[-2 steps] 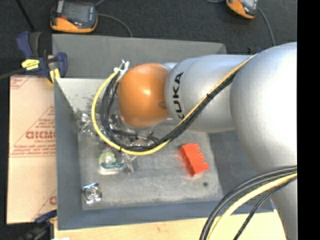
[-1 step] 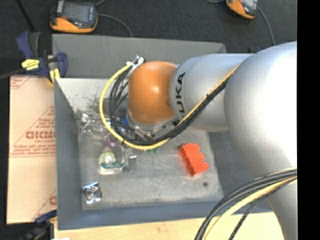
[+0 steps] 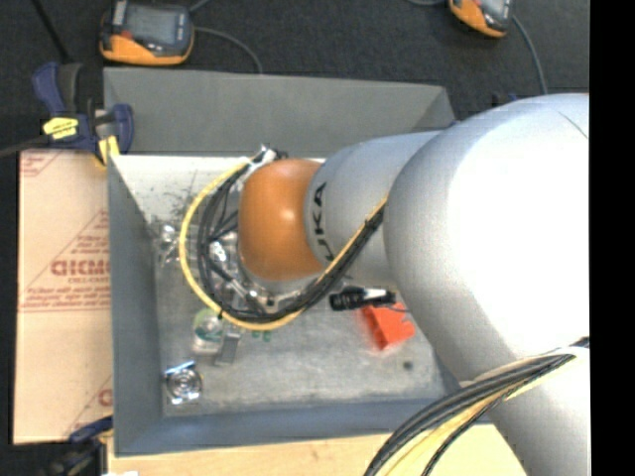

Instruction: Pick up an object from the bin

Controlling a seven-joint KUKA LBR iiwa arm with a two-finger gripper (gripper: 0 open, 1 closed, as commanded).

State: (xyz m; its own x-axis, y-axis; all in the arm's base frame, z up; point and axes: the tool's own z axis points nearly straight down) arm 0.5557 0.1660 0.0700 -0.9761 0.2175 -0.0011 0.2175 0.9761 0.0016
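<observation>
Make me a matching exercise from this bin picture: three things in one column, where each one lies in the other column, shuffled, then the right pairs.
Things:
1. orange block
2. black stick
3. shiny metal piece

Places:
A. lower left corner of the bin floor
B. right part of the floor, the lower of two neighbours
C. right part of the floor, just above its neighbour, close by the arm

Pairs: 1-B, 2-C, 3-A
</observation>
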